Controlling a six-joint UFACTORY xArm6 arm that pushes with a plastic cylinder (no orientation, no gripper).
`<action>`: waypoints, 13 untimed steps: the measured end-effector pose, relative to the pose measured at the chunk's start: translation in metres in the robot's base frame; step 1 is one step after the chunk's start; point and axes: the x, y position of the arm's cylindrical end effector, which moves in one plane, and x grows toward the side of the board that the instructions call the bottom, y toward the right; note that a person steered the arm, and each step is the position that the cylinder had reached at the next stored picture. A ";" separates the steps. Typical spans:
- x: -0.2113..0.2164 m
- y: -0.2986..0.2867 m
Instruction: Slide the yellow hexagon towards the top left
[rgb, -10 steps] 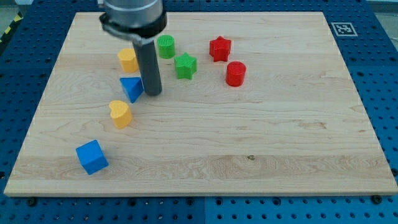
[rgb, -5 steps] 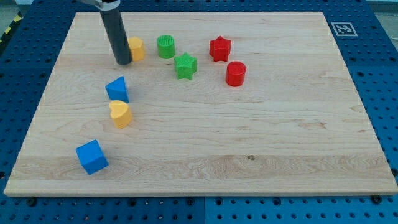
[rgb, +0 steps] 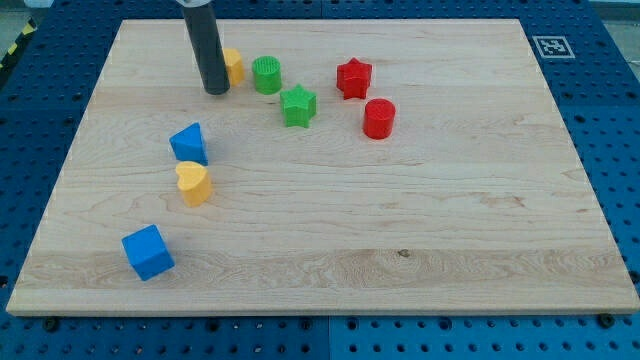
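- Yellow hexagon block: upper-left part of the pale wooden board, near its top edge; largely covered on its left side by the rod, only the right portion visible.
- Dark straight rod, my tip: set down on the board at the hexagon's left-lower side, appearing to touch it; contact itself is hidden behind the rod. The arm carries no jaws and grasps nothing; it only bears against the block.
- Green cylinder block: just beside the hexagon on the view's right, a small gap between them.
- Green star block: below and right of the cylinder, near it.
- Red star block: further to the view's right, level with the green cylinder.
- Red cylinder block: just below and right of the red star.
- Blue triangular block: below my tip, well apart from it.
- Yellow heart-shaped block: directly under the blue triangular block, almost touching.
- Blue cube block: lower left of the board, apart from all others.
- Blue perforated table: surrounds the board.
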 end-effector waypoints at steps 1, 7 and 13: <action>-0.013 0.000; -0.058 0.028; -0.069 0.066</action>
